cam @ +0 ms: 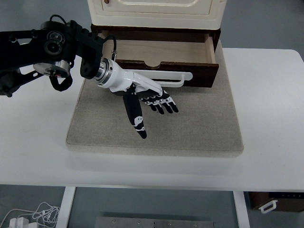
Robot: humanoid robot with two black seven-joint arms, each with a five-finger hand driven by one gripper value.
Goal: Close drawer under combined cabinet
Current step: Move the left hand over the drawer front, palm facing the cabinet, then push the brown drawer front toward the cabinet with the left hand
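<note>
The drawer (164, 59) sits at the upper centre of the frame, beneath the cream-coloured cabinet (156, 12). The drawer is pulled out toward the lower edge of the frame; its pale wooden interior is exposed and appears to hold nothing. The dark brown drawer front (190, 71) carries a semicircular cut-out along its upper edge and a white bar handle (178, 78) across its face.

The left arm (47, 50) enters from the upper left of the frame. Its robot hand (145, 97) lies just below and in front of the drawer front, at the left-hand portion of that front. The fingers (164, 102) are extended and loosely spread, pointing toward the lower right of the frame; the thumb (135, 118) points toward the lower edge. The robot hand is released and grasps nothing. The back of the hand lies close to the white bar handle; whether it touches the handle cannot be determined from this view.

The cabinet and drawer stand on a grey mat (156, 128), which lies on the white worktop (270, 118). The right arm does not appear in the frame.
</note>
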